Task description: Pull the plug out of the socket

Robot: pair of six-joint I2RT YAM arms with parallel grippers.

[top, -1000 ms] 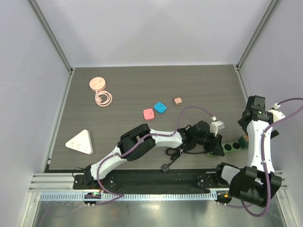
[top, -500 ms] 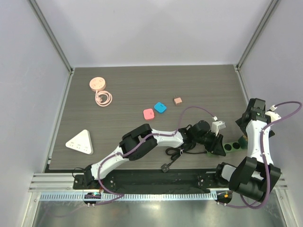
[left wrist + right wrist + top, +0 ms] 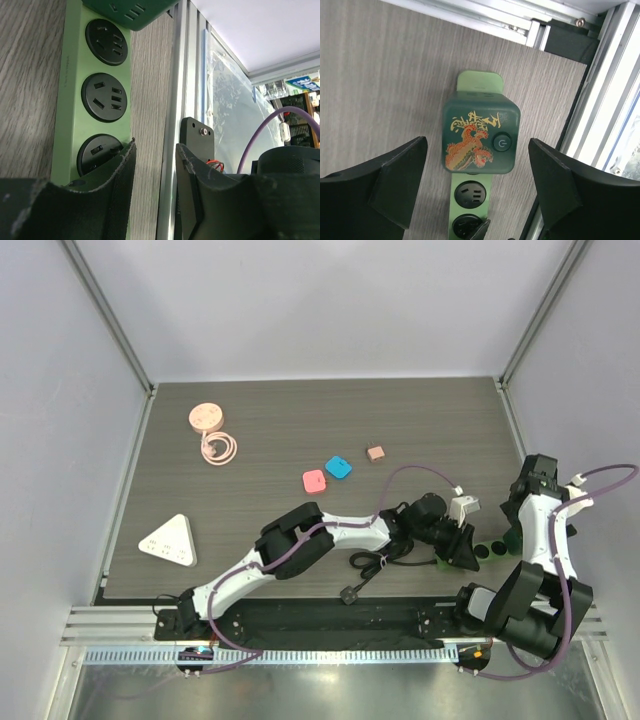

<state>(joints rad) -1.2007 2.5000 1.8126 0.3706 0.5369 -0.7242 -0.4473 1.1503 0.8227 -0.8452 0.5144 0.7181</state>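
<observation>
The socket [image 3: 490, 551] is a long green power strip with round black outlets, lying near the table's front right corner. The plug [image 3: 480, 142], a dark green cube with a dragon print and a power button, sits on its far end. My right gripper [image 3: 477, 145] hangs open over the plug, one finger on each side, both clear of it. My left gripper [image 3: 156, 146] is at the strip's other end [image 3: 70, 100]. One finger lies over an outlet, the other over the table's edge rail. Only bare wood and part of the rail show between its fingers.
A black cord [image 3: 375, 562] coils left of the strip. Pink [image 3: 314, 481] and blue [image 3: 338, 467] squares and a small pink block [image 3: 375, 453] lie mid-table. A pink round disc [image 3: 205, 418] and a white triangle [image 3: 168, 541] sit left. A metal rail [image 3: 187, 75] borders the strip.
My right gripper has dropped closer over the plug and its jaws have narrowed a little. The left gripper has barely moved.
</observation>
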